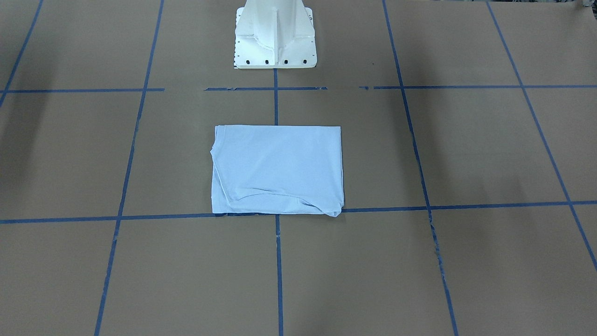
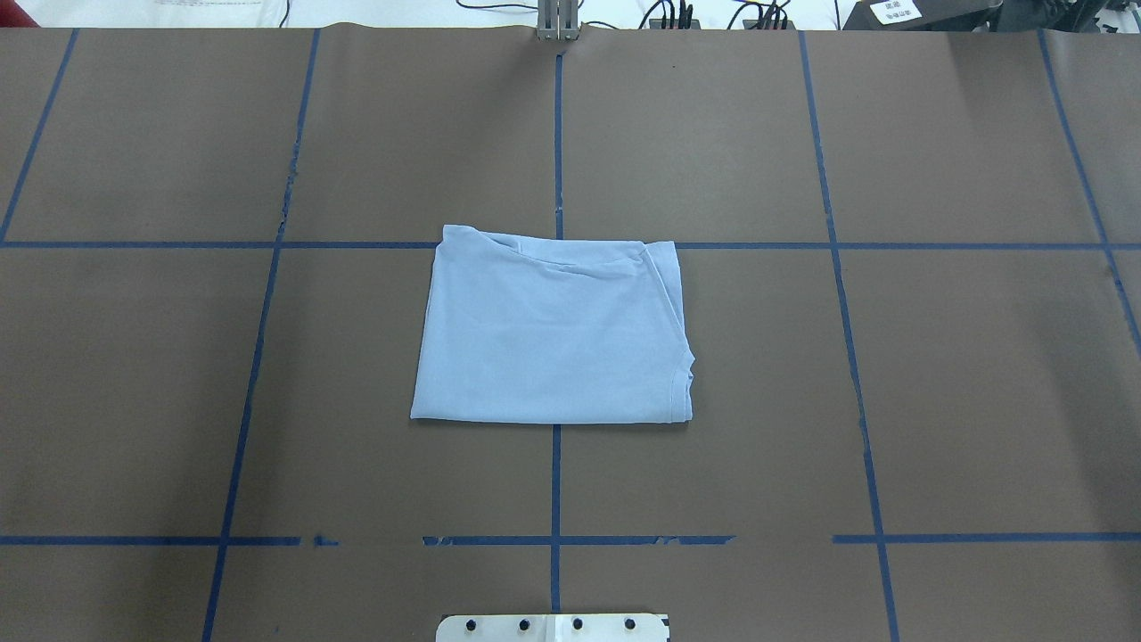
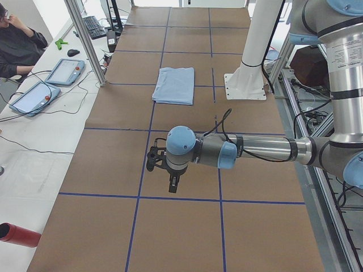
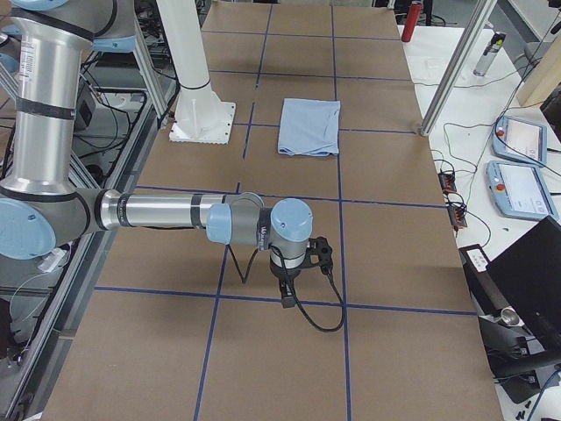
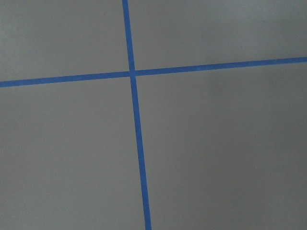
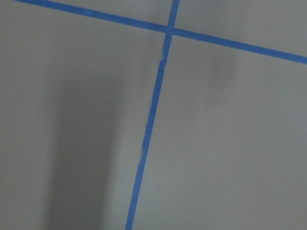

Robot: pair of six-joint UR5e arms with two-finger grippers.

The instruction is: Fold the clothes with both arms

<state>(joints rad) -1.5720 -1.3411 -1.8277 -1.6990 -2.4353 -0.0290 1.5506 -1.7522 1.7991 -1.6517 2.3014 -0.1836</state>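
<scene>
Overhead exterior view: the light blue T-shirt [image 2: 553,330] lies folded into a flat rectangle at frame centre. Its long axis runs left to right, with the hemmed sleeve edge at the right and loose layers along the upper edge, which meets a horizontal blue tape line [image 2: 758,245]. The brown worktop [image 2: 936,401] carries a taped grid, and the white pedestal base [image 2: 553,627] sits at bottom centre. In the side views, the left end effector [image 3: 173,184] and right end effector [image 4: 287,294] point down, well apart from the T-shirt; finger spacing cannot be told. A seated person [image 3: 20,42] occupies the exterior left view's upper left.
</scene>
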